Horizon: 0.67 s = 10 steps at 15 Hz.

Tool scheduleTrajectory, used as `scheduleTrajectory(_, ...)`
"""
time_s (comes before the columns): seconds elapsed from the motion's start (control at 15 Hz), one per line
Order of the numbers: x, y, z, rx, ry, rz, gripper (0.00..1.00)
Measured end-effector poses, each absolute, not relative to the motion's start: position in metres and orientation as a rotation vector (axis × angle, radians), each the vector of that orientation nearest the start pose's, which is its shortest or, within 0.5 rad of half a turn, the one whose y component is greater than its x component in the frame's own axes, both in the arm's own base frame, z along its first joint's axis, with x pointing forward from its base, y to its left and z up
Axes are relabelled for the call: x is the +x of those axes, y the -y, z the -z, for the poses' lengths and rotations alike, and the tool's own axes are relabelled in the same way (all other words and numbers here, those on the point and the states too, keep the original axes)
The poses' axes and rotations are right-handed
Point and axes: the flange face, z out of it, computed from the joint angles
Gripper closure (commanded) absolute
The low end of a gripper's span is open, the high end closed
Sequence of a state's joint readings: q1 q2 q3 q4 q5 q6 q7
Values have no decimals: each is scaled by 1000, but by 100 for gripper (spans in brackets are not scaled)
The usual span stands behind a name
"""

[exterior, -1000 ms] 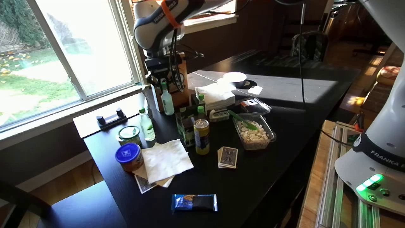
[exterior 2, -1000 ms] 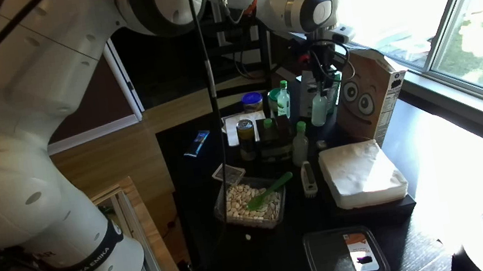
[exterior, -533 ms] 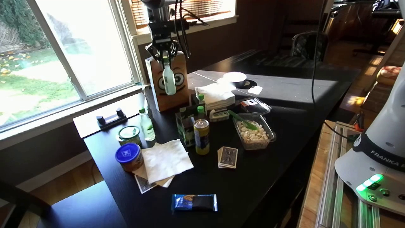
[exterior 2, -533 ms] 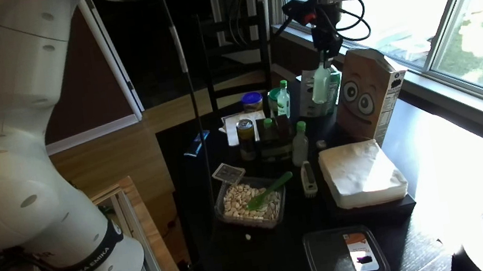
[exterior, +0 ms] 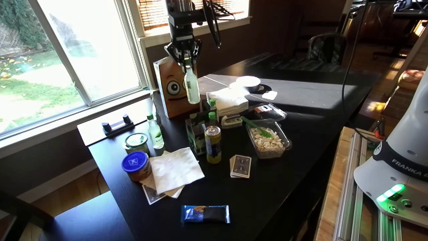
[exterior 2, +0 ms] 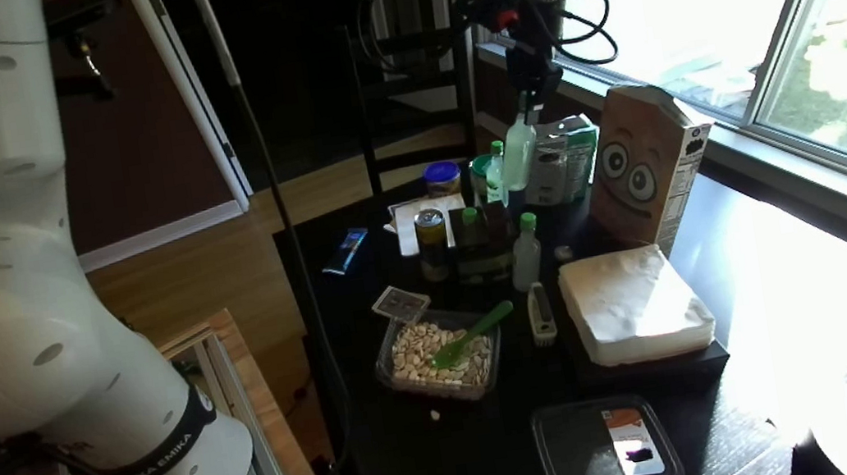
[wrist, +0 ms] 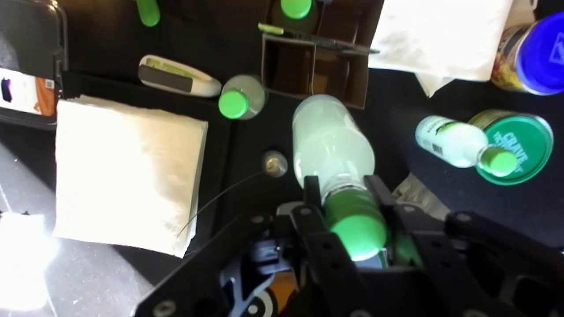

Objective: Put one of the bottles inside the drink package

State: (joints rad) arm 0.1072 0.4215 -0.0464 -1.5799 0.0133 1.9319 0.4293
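A robot gripper (wrist: 343,187) clamps a green-capped bottle (exterior: 192,88) by its neck, slightly tilted over the table (exterior: 247,194) toward the edge by the window (exterior: 97,43). Its smooth body, apparently glass, looks stiff, slick and breakable, weightier if full; the narrow neck seems the right hold. Below and apart stands a thin-walled, divided cardboard carrier (exterior: 193,136), another bottle (wrist: 296,8) in 1 of its compartments.
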Motion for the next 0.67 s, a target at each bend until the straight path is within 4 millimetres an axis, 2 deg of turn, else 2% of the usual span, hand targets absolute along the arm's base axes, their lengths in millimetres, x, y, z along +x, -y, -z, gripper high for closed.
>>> scheduleTrajectory(0.4,630,-84,-370,-3031,-508,-181,93)
scheduleTrajectory(0.67,622,-84,-373,-2999,-526,-119,93)
